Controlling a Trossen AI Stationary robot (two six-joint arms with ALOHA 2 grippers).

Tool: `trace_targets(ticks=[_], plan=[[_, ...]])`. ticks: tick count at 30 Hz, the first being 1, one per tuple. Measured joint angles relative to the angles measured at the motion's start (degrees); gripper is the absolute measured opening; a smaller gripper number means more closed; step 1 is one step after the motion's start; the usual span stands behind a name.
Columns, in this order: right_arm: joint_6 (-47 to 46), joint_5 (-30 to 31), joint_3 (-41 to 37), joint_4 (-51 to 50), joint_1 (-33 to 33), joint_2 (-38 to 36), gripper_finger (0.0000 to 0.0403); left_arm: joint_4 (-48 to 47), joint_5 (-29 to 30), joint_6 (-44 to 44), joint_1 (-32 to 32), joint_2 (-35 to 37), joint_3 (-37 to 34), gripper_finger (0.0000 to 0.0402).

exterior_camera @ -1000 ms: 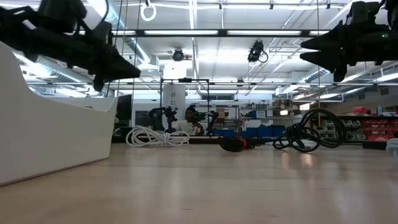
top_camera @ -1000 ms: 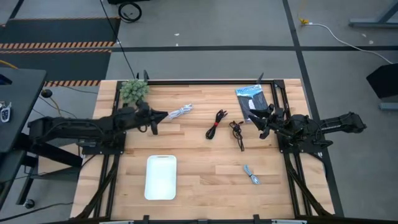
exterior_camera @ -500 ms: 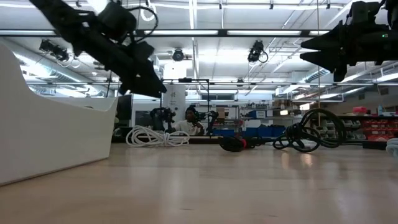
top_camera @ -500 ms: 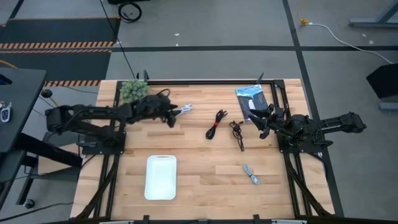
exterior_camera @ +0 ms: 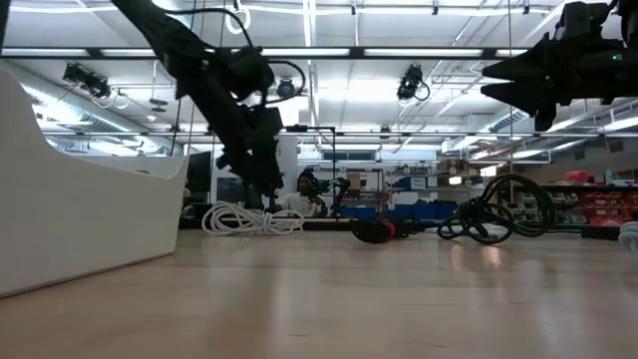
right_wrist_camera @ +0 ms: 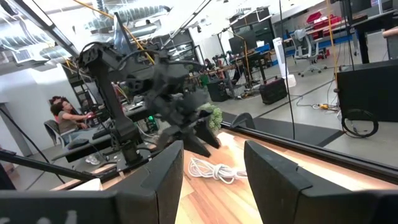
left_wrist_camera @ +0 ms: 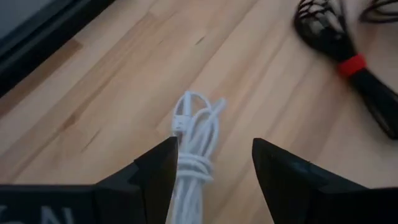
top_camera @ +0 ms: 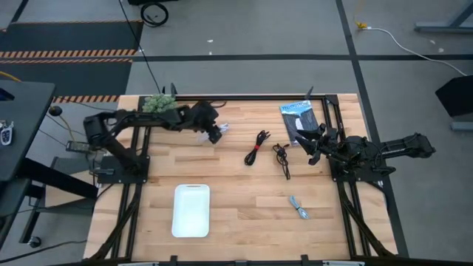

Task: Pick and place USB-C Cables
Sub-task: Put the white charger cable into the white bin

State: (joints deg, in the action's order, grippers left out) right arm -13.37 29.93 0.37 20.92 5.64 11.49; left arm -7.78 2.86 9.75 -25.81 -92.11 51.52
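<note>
The white-grey cable (left_wrist_camera: 194, 140) lies coiled on the wooden table, at the far left. My left gripper (left_wrist_camera: 214, 152) stands open just over it, tipped down, one finger on each side of the coil; whether a finger touches it I cannot tell. In the low view the left gripper (exterior_camera: 264, 189) hangs just above the white-grey cable (exterior_camera: 249, 219). The black cable with the red band (top_camera: 256, 146), the black cable (top_camera: 281, 159) and the light blue-grey cable (top_camera: 299, 208) lie loose farther right. My right gripper (top_camera: 307, 145) waits open above the table, beside the black cable.
A white tray (top_camera: 191, 210) stands near the front edge, left of centre. A small green plant (top_camera: 159, 106) sits at the far left corner. A dark blue-and-white packet (top_camera: 299, 114) lies at the far right. People sit in the room beyond the table.
My left gripper has swung toward the table's right and far edge, tipped its fingers downward and come down over the white-grey cable. Its fingers have opened on the way. The cables have stayed where they were.
</note>
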Motion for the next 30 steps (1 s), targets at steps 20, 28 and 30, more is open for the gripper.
trace_targets(ticks=[20,28,30], plan=[[0.0,0.0,0.01,0.01,0.01,0.02,0.0176,-23.09,-5.12,-7.96,-1.95,-14.93,15.44,0.0199],[-0.01,0.0,0.01,0.01,0.0,0.02,0.0176,-25.85,-4.53,-8.98,-0.94,-15.16,15.51,0.0199],[0.0,0.0,0.01,0.01,0.0,0.02,0.0176,-27.02,-4.43,-8.98,-0.61,-15.15,15.5,0.0199]])
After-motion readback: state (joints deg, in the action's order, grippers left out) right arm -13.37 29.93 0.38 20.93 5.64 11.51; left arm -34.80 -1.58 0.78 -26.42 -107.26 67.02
